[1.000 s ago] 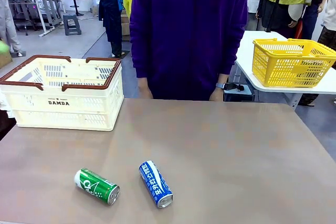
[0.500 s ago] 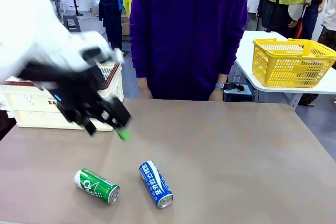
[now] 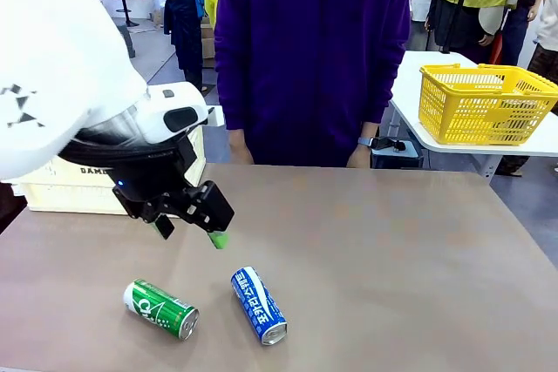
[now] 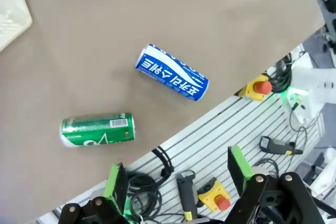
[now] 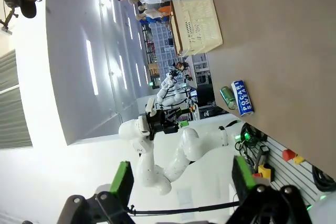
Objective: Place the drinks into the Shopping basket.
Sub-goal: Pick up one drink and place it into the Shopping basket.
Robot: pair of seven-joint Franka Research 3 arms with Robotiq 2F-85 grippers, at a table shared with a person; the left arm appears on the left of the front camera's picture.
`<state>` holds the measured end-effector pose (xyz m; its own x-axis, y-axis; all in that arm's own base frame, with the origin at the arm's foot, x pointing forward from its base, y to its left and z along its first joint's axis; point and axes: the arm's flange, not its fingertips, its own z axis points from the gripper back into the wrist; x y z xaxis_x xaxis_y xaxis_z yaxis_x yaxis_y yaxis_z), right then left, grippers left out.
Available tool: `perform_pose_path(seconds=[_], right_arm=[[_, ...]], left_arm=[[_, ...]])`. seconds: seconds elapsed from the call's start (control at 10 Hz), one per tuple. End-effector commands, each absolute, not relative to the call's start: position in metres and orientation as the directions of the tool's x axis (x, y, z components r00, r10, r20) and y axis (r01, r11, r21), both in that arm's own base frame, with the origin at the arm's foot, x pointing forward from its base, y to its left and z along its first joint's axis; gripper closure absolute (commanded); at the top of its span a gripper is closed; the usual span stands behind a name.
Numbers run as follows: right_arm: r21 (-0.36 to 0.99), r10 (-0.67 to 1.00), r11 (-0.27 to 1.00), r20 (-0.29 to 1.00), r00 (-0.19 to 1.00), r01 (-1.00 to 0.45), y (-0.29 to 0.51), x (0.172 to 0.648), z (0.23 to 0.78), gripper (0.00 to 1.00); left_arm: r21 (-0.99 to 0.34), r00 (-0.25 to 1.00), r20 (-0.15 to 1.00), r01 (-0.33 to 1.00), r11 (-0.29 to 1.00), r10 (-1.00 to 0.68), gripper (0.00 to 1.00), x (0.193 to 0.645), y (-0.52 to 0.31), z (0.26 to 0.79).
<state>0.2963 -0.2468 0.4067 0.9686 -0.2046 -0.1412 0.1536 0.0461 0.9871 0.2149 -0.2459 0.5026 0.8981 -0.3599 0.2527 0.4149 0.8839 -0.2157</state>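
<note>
Hovering above the table (image 3: pixel 392 250), the left gripper (image 3: pixel 190 234) has its jaws spread wide with nothing between them, its green pads aimed downward. Both drinks lie on their sides on the table, apart from the fingers: the green can (image 3: pixel 161 309) sits on the robot's side of the gripper, just to its left, and the blue can (image 3: pixel 258 305) sits on the robot's side, a little to its right, the two cans near each other but not touching. The Shopping basket (image 3: pixel 61 198) stands beyond the gripper toward the far left, largely covered by the white arm. The right gripper (image 5: pixel 182 177) is likewise spread and empty, held well apart from the cans, which appear small and distant past its fingers, with the basket farther still.
</note>
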Motion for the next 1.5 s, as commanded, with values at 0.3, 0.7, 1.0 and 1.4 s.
perform_pose_path(seconds=[0.3, 0.7, 1.0, 1.4], right_arm=[[0.986, -0.209, 0.055, -0.140, 0.968, 0.154, -0.247, 0.296, 0.409, 0.00], [0.986, -0.209, 0.055, -0.140, 0.968, 0.154, -0.247, 0.296, 0.409, 0.00], [0.986, -0.209, 0.055, -0.140, 0.968, 0.154, -0.247, 0.296, 0.409, 0.00], [0.986, -0.209, 0.055, -0.140, 0.968, 0.154, -0.247, 0.296, 0.409, 0.00]], left_arm=[[-0.207, 0.982, 0.059, 0.189, 0.960, -0.180, 0.00, 0.278, -0.350, 0.462], [0.029, 0.998, -0.023, 0.052, 0.998, -0.051, 0.00, 0.292, -0.414, 0.408], [0.011, 0.999, -0.030, 0.028, 1.000, -0.028, 0.00, 0.297, -0.405, 0.396], [0.009, 0.996, -0.024, 0.088, 0.996, -0.088, 0.00, 0.290, -0.403, 0.391]])
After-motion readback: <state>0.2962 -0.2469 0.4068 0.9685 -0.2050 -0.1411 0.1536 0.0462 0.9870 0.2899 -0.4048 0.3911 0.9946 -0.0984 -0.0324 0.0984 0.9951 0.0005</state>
